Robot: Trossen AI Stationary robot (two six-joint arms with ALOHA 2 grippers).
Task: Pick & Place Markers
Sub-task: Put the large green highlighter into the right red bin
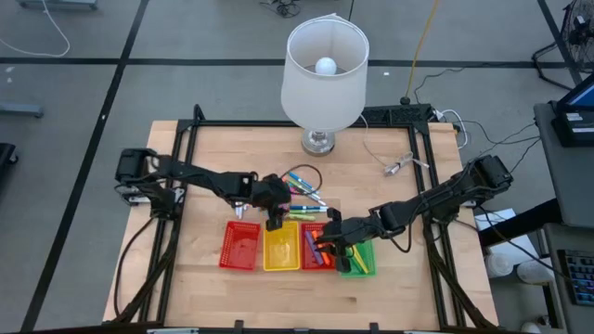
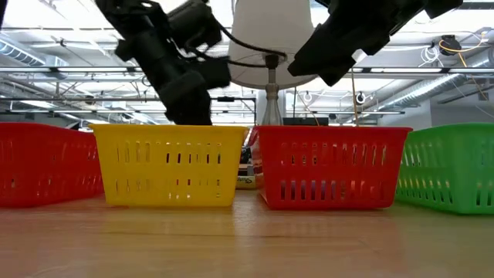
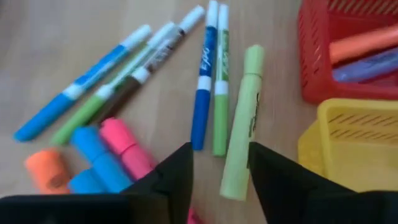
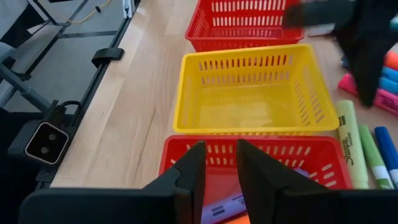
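Several markers (image 3: 205, 93) in blue, green, pink and orange lie loose on the wooden table (image 1: 204, 158), behind a row of mesh trays. My left gripper (image 3: 221, 171) stands open low over them, pointing steeply down. Its fingers flank the near end of a pale green highlighter (image 3: 242, 130) that lies flat on the table. My right gripper (image 4: 219, 165) hovers open by a narrow gap over the red tray (image 4: 186, 152) next to the yellow tray (image 4: 249, 93). An orange marker (image 3: 364, 42) and a purple marker (image 3: 367, 65) lie in that red tray.
The row of trays runs red (image 1: 239, 246), yellow (image 1: 281, 249), red (image 1: 312, 249), green (image 1: 360, 260) along the near half of the table. A white lamp (image 1: 323, 74) stands at the far edge, with a cable (image 1: 399, 165) beside it. Bare wood lies left and right of the trays.
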